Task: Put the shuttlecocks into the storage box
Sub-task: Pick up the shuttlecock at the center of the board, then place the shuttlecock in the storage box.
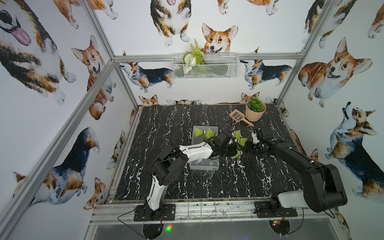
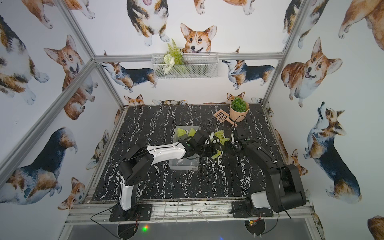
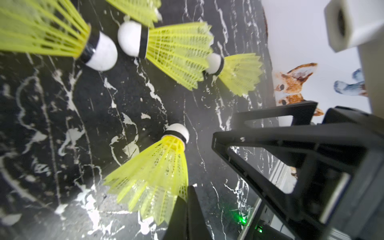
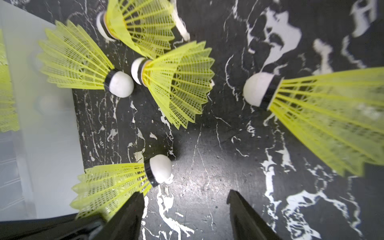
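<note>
Bolted to the near rail, the left arm [image 1: 155, 193] reaches across the box [image 1: 204, 166], which sits mid-bench [image 1: 166, 182] with two shuttlecocks [image 1: 198, 132] lying in its far end. Just past the box's right wall, the left tool [image 3: 187, 207] is clenched on the skirt rim of one shuttlecock [image 3: 153, 170]. Beyond it, loose shuttlecocks [image 1: 236, 134] lie clustered on the bench, tips and skirts close together. The right tool [image 4: 185, 194] stands released and empty over bare marble beside them, on the right arm [image 1: 301, 164]. A scoop [image 1: 236, 115] and a potted plant [image 1: 255, 110] stand at the far right corner.
</note>
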{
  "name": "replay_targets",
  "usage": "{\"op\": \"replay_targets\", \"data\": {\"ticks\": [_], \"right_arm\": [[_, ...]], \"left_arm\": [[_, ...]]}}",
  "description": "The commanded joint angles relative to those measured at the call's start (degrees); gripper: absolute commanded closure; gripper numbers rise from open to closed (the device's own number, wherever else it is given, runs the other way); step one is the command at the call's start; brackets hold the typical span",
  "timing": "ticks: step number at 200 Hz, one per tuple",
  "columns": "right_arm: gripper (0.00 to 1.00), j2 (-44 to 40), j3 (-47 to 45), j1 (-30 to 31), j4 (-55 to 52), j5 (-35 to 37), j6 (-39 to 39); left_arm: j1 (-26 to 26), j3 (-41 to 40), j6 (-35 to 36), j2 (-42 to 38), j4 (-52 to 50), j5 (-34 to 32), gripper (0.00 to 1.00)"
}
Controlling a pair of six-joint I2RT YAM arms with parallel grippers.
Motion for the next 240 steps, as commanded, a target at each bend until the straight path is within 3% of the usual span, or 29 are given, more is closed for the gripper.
{"op": "replay_targets", "data": {"ticks": [1, 53, 116, 174, 240], "right_arm": [[0.28, -3.3, 0.8, 0.0, -2.7, 3.5, -0.3], [0.25, -7.3, 1.1, -0.3, -5.4, 6.2, -2.6], [0.25, -8.7, 0.2, -0.3, -5.4, 5.8, -3.4], [0.25, -15.2, -0.2, -0.3, -4.2, 3.3, -5.0], [0.25, -18.2, -0.4, -0.3, -5.3, 1.9, -5.0]], "left_arm": [[0.8, 0.8, 3.6, -4.0, -3.0, -0.6, 1.0], [5.9, 0.6, 10.3, -15.8, -12.2, 2.1, 1.0], [18.0, -4.2, 17.5, -26.9, -21.6, 7.2, 1.0], [26.2, -4.9, 26.5, -27.2, -30.3, 9.1, 1.0], [29.1, -2.7, 33.4, -22.7, -34.8, 9.0, 1.0]]}}
